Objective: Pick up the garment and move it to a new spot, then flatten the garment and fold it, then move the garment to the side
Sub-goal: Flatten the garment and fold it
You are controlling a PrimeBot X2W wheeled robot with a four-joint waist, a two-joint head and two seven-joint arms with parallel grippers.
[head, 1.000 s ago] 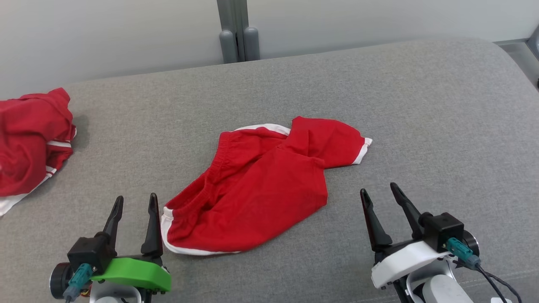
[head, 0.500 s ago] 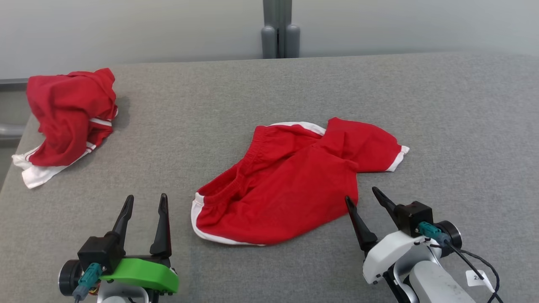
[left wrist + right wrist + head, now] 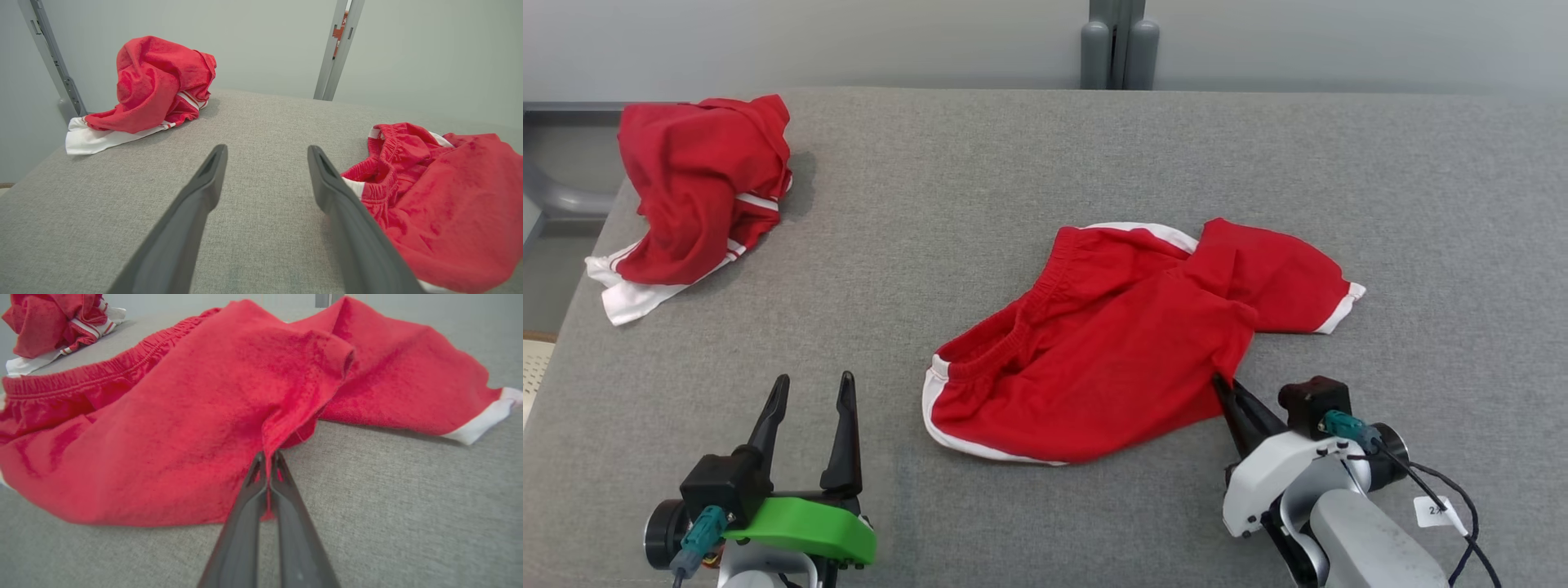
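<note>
A pair of red shorts with white trim, the garment [image 3: 1119,343] [image 3: 196,416] [image 3: 441,196], lies crumpled in the middle of the grey padded surface. My right gripper [image 3: 1222,382] [image 3: 269,455] is shut on the garment's near right edge, with a thin fold of red cloth pinched between its two dark fingers. My left gripper [image 3: 813,388] [image 3: 265,153] stands open near the front left, a short way left of the garment's white-edged corner, holding nothing.
A second red garment with white stripes [image 3: 698,192] [image 3: 151,87] [image 3: 49,322] lies bunched at the far left corner of the grey surface [image 3: 1013,163]. A grey post [image 3: 1119,41] stands behind the far edge. The surface's left edge [image 3: 572,310] drops off nearby.
The head camera has shifted, so the whole scene slid right. My right gripper moved in to the garment's near right edge and closed on it. The left gripper stayed open.
</note>
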